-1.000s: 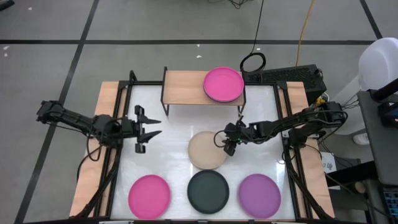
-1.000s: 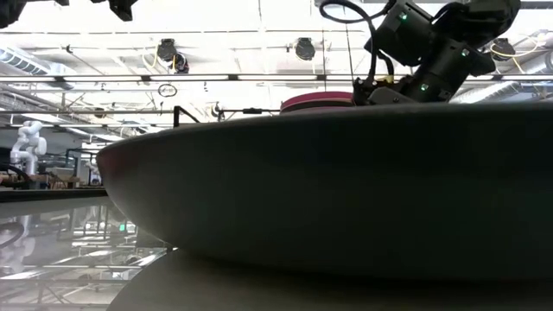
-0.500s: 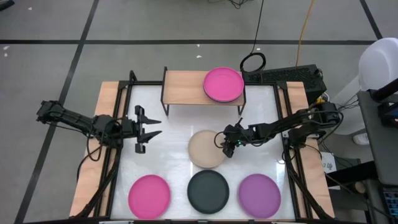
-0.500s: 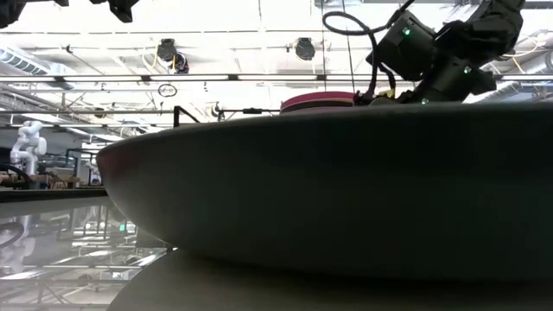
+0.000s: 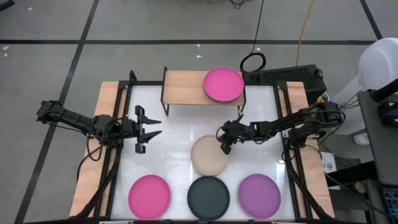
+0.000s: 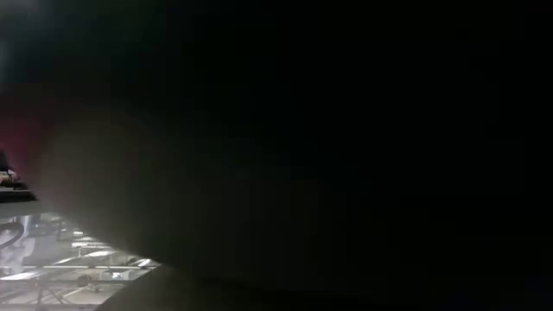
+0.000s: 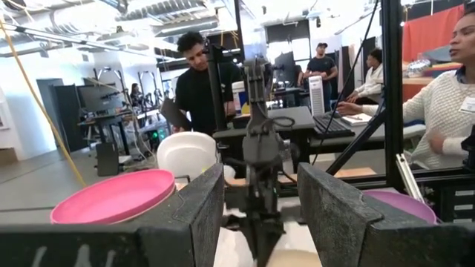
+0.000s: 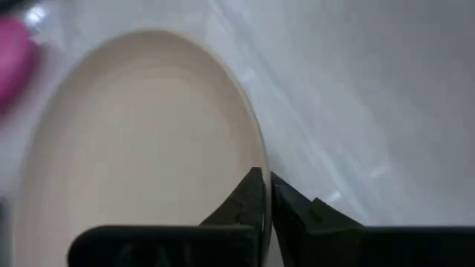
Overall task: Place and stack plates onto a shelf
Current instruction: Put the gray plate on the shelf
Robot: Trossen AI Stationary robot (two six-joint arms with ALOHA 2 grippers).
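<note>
The beige plate [image 5: 209, 155] lies flat on the white bench [image 5: 174, 124], in front of the shelf [image 5: 186, 88] and clear of its legs. The right gripper [image 5: 225, 145] is at the plate's edge on the side nearer the shelf's right end; in the right wrist view its fingers [image 8: 249, 196] are pinched nearly closed over the plate's [image 8: 133, 148] rim, one on each side of the lip.

Just past the beige plate, away from the shelf, a black plate [image 5: 208, 193] almost meets its rim. A magenta plate [image 5: 149, 194] and a purple plate [image 5: 259, 195] sit either side of the black one, with gaps between them. Bare bench lies between the beige plate and the shelf.

On the shelf, another magenta plate [image 5: 223, 84] fills the right half and stops just short of the front edge; the left half of the wood top is bare.

The left gripper [image 5: 151, 127] hovers well to the left of the beige plate, fingers [image 7: 200, 208] partly open and holding nothing. The low view is dark, with something close against it.
</note>
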